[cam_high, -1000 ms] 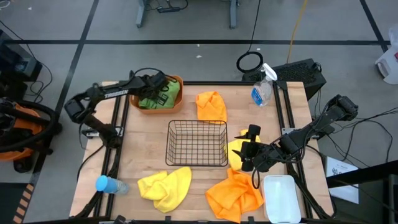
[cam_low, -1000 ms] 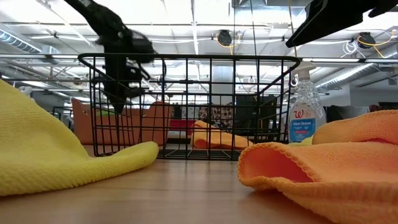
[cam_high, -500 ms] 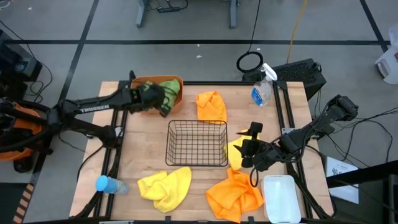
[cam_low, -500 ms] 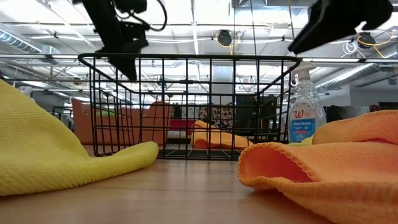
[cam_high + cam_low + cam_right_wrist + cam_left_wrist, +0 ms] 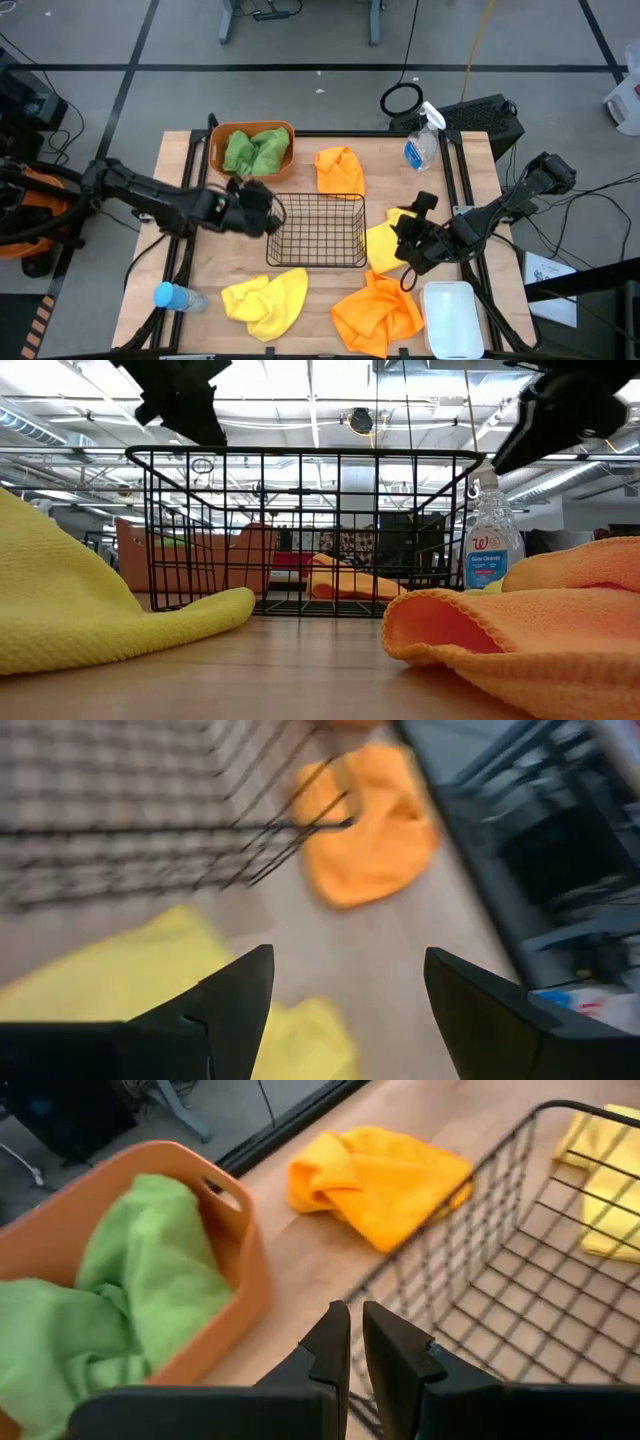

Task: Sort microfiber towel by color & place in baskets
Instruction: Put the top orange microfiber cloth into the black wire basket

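Observation:
Two green towels (image 5: 256,150) lie in the orange tub (image 5: 216,148). One orange towel (image 5: 340,170) rests on the table beyond the black wire basket (image 5: 316,229), and another orange towel (image 5: 378,312) lies near the white bin (image 5: 452,318). A yellow towel (image 5: 268,298) lies by the near edge. A second yellow towel (image 5: 383,247) lies right of the basket. My left gripper (image 5: 262,212) hovers shut and empty at the basket's left rim. My right gripper (image 5: 412,222) hangs open above the second yellow towel (image 5: 150,980).
A clear spray bottle (image 5: 420,145) stands at the far right of the table. A blue-capped bottle (image 5: 175,296) lies at the near left corner. In the low view the near yellow towel (image 5: 80,600) and orange towel (image 5: 520,630) lie in front of the basket (image 5: 300,530).
My left gripper has drawn back from the orange tub toward the near edge, to the wire basket's left rim. The green towel that was at its fingers now lies in the tub. My right gripper has shifted slightly toward the table's right.

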Motion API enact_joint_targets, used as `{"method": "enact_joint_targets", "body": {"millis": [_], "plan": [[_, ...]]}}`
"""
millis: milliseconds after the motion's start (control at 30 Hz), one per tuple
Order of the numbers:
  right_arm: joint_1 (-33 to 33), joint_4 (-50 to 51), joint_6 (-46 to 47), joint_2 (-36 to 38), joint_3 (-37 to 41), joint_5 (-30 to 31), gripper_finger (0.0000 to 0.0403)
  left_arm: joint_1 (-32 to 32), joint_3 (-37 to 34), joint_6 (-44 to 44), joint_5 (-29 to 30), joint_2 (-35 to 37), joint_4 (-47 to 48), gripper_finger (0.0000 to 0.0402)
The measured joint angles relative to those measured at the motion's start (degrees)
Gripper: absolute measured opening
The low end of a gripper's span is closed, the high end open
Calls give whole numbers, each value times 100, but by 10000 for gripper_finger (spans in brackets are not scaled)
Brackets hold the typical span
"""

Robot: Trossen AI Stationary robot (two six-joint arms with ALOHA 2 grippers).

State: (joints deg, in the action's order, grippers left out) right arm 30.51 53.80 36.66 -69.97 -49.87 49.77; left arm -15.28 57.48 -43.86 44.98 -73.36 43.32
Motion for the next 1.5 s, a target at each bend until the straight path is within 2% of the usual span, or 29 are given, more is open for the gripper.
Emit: {"method": "enact_joint_targets", "body": {"millis": [100, 200, 433, 567, 733, 833, 933, 1233, 1333, 1500], "plan": [[-219, -151, -248, 0, 0, 420, 254, -402, -1, -416, 203, -294, -183, 41], [-615, -540, -990, 66, 0, 300, 254, -722, -1, -497, 351, -551, -406, 41], [-2143, -2007, -3133, 323, -2, -1215, 254, -918, -1, -384, 397, -621, -585, 41], [-2919, -2734, -3430, 385, -2, -2015, 254, -1006, -1, -380, 394, -619, -762, 41], [-3610, -3301, -3815, 325, -2, -2325, 254, -1186, -1, -375, 392, -619, -982, 41], [-3968, -3320, -3800, 321, -2, -2913, 254, -1321, -1, -375, 389, -619, -1057, 41], [-4102, -3050, -3760, 323, -7, -3419, 254, -1399, -1, -373, 381, -619, -1054, 41], [-4055, -1935, -3605, 331, 92, -3591, 254, -1448, -1, -364, 388, -619, -1061, 41], [-4004, -2183, -3710, 373, 377, -3669, 254, -1452, -1, -367, 386, -619, -1123, 41], [-4037, -3364, -4104, 377, 1147, -3824, 254, -1448, -1, -373, 386, -619, -1177, 41]]}}
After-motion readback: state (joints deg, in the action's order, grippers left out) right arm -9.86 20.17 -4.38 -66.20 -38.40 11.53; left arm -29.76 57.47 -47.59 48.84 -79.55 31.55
